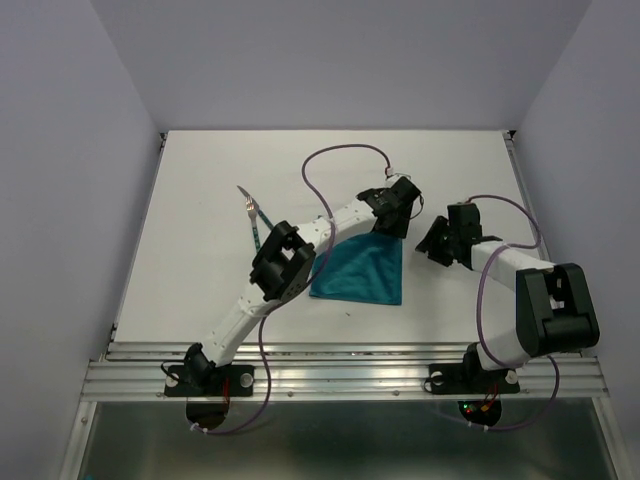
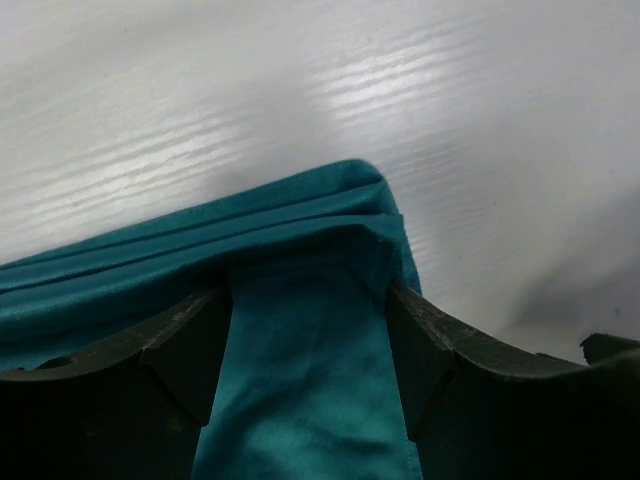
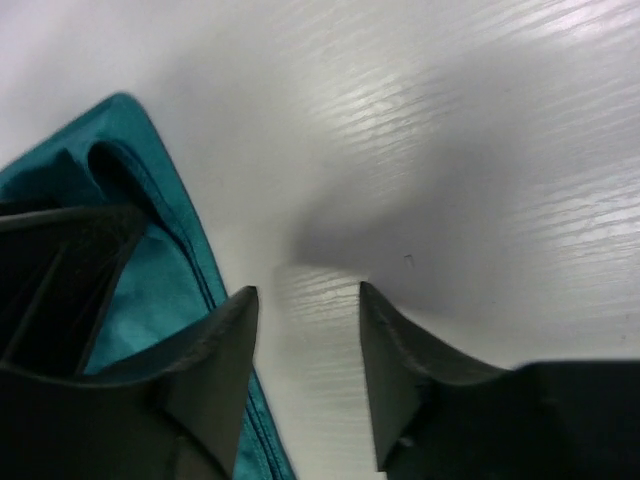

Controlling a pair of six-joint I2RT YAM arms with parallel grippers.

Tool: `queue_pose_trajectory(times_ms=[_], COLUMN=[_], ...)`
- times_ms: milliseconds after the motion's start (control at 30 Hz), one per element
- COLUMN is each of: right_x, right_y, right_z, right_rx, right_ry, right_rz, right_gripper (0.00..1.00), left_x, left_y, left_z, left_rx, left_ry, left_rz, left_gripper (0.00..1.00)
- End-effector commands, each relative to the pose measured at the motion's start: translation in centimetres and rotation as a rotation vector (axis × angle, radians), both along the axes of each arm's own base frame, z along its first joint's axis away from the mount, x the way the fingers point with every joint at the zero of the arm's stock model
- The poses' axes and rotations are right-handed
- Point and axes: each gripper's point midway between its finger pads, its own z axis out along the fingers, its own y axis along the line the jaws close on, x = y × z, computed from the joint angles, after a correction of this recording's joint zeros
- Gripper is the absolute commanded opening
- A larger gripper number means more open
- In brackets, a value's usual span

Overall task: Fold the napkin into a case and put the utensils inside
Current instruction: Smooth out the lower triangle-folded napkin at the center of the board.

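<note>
The teal napkin [image 1: 360, 270] lies folded on the white table, its right edge straight and its top edge slanting. My left gripper [image 1: 397, 222] is at the napkin's far right corner. In the left wrist view the jaws stand wide apart with a band of the napkin [image 2: 305, 370] filling the gap between the fingers [image 2: 185, 345], and layered folds lie just beyond. My right gripper [image 1: 432, 243] is open and empty over bare table just right of the napkin [image 3: 150, 290]. The utensils [image 1: 256, 218], with teal handles and silver heads, lie to the left of the napkin.
The left arm's forearm [image 1: 300, 245] crosses over the napkin's left part. The table's raised side rails [image 1: 517, 170] border it left and right, and a metal rail [image 1: 350, 372] runs along the near edge.
</note>
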Motion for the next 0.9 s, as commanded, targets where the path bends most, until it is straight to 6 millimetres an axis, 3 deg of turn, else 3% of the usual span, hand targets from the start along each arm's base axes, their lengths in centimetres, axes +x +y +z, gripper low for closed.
queue_pose_trajectory(times_ms=[0,100,267,300,400,500,667,733,800,833,867], right_x=[0.6,0.1,0.2,0.4,0.8,1.4,2.2,2.6,2.6,3.0,2.7], right_y=[3.4,6.1,9.7,9.8,11.5,12.7,12.5,11.3,9.3,7.8,7.3], right_z=[0.4,-0.4,-1.8,-1.8,-2.0,-1.6,-0.7,-0.3,0.2,0.5,0.5], right_rx=[0.058,0.081,0.146,0.148,0.157,0.168,0.139,0.072,-0.033,-0.058,-0.078], right_ry=[-0.051,-0.03,-0.018,-0.019,-0.017,-0.03,-0.049,-0.052,-0.066,-0.071,-0.069], right_rz=[0.103,0.155,0.19,0.188,0.214,0.226,0.224,0.197,0.161,0.129,0.127], right_gripper=[0.44,0.32,0.26,0.25,0.25,0.25,0.25,0.3,0.54,0.76,0.81], left_x=[0.6,0.6,0.9,1.1,1.4,1.7,1.8,1.8,1.9,1.5,1.6], left_y=[0.7,1.6,4.3,4.7,6.8,8.7,9.2,8.7,8.0,7.7,7.4], left_z=[10.8,13.7,17.8,17.3,18.7,17.4,15.9,14.9,13.8,13.1,12.7], left_rx=[-0.142,-0.181,-0.217,-0.207,-0.221,-0.196,-0.175,-0.172,-0.159,-0.139,-0.134], left_ry=[-0.16,-0.188,-0.225,-0.22,-0.228,-0.209,-0.183,-0.158,-0.129,-0.112,-0.104], left_rz=[0.04,0.054,0.098,0.103,0.134,0.162,0.17,0.157,0.144,0.135,0.132], left_gripper=[0.73,0.73,0.73,0.73,0.73,0.73,0.73,0.73,0.73,0.74,0.76])
